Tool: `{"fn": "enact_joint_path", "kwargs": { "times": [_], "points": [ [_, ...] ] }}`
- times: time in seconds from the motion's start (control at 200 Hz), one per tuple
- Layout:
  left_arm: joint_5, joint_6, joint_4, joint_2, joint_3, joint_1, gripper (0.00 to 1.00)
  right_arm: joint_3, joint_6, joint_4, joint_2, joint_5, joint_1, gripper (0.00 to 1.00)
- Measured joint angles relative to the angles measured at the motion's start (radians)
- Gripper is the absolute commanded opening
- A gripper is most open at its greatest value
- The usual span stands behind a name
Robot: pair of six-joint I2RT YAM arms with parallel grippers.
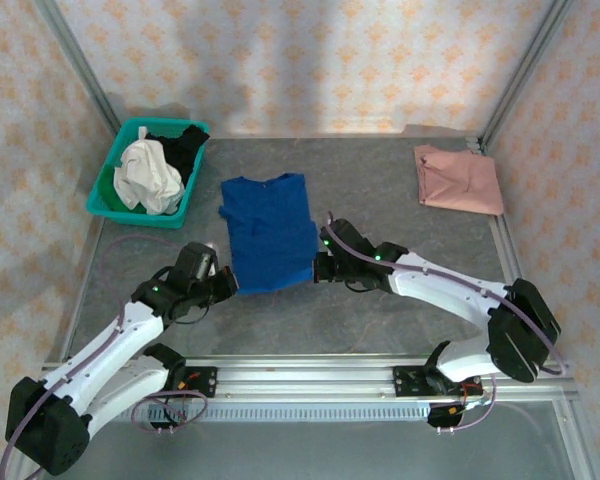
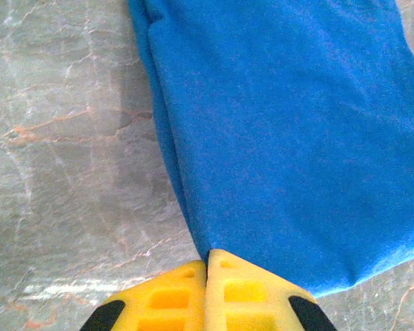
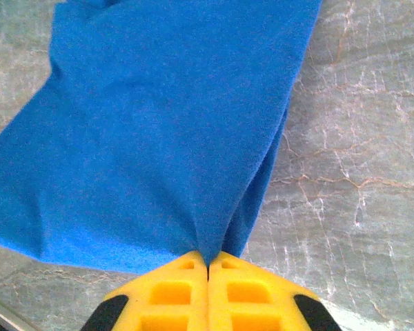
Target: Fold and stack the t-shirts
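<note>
Blue cloth takes the middle of the grey marbled worktop (image 1: pixel 380 310): the blue tee (image 1: pixel 270 232) lies as a long, narrow panel with its collar toward the far edge and its hem toward the near edge, its sides folded in. No graphic or lettering shows on the upper face. The left arm (image 1: pixel 130 330) reaches in from the near left corner, and its yellow jaws are closed on the hem's left corner; in the left wrist view the two pads meet with the tee (image 2: pixel 283 138) pinched between them and its folded edge running away over the stone. The right arm (image 1: pixel 440 285) comes in from the near right corner, and its jaws are likewise clamped on the hem's right corner; in the right wrist view the tee (image 3: pixel 159 138) gathers into small creases where it enters the closed pads. The pink tee (image 1: pixel 460 178) lies folded flat in the far right corner, well apart from the blue one. A teal basket (image 1: pixel 107 196) stands in the far left corner, holding a white cloth (image 1: pixel 145 178) and a black cloth (image 1: pixel 180 145).
</note>
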Motion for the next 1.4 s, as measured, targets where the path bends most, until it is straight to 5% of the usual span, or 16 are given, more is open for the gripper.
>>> {"fn": "enact_joint_path", "kwargs": {
  "times": [0.3,0.576,1.036,1.396],
  "points": [
    [-0.05,0.018,-0.057,-0.029,0.184,0.017,0.0,0.189,-0.013,-0.035,0.015,0.026,-0.002,0.0],
    [-0.112,0.026,-0.046,0.118,0.35,0.172,0.0,0.564,-0.058,-0.061,0.273,0.024,-0.094,0.0],
    [-0.156,0.063,0.054,0.623,0.63,0.342,0.0,0.95,-0.061,-0.172,0.702,-0.082,-0.238,0.0],
    [-0.112,0.108,0.036,1.072,1.053,0.372,0.0,1.313,-0.08,-0.33,0.962,-0.053,-0.286,0.0]
  ]
}}
